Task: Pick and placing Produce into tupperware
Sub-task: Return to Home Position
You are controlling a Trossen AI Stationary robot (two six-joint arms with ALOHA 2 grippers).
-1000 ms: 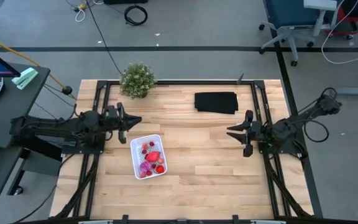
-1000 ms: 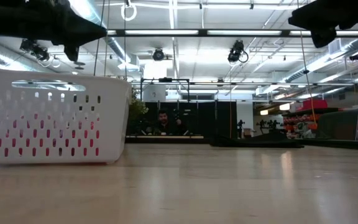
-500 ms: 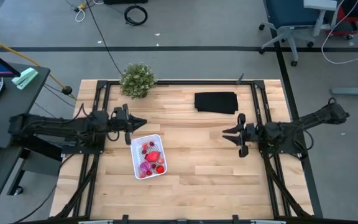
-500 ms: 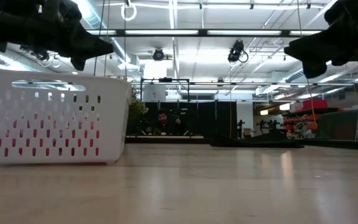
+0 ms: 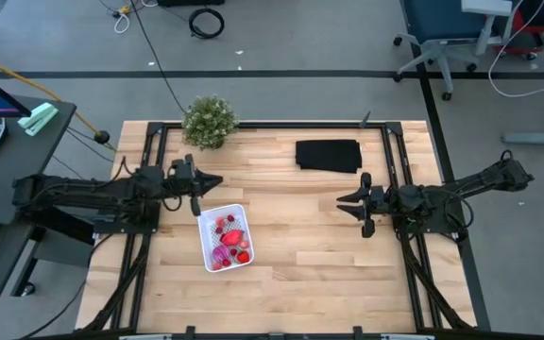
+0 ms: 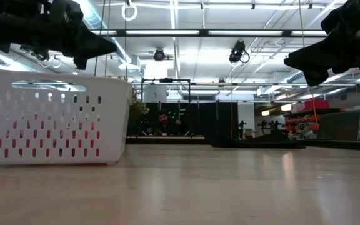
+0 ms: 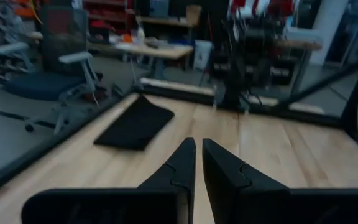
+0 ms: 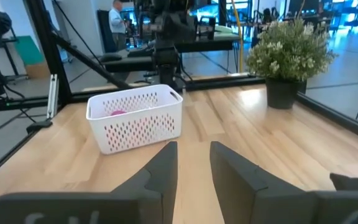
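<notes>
The white tupperware (image 5: pixel 203 238) stands on the table's left half, and also shows in the low view (image 6: pixel 55 119) and the right wrist view (image 8: pixel 135 121). The produce (image 5: pixel 231 238) lies inside it: small red pieces, a larger red oblong and a purple-magenta ball (image 5: pixel 221 255). My left gripper (image 5: pixel 217 181) hovers just beyond the tupperware's far edge, pointing toward the table's right, with its fingers shut (image 7: pixel 199 144) and empty. My right gripper (image 5: pixel 340 200) hovers over the table's right half, pointing left at the tupperware, with its fingers a little apart (image 8: pixel 193 149) and empty.
A bushy green plant (image 5: pixel 208 121) stands at the far left edge. A flat black cloth (image 5: pixel 329 155) lies at the far middle-right. Bare wood stretches between the tupperware and my right gripper. A person (image 6: pixel 163 119) sits far behind the table.
My left gripper has gone a little toward the table's right and down, and now stands by the tupperware's far edge. My right gripper has gone a little toward the table's left and down. The tupperware and the produce have not moved.
</notes>
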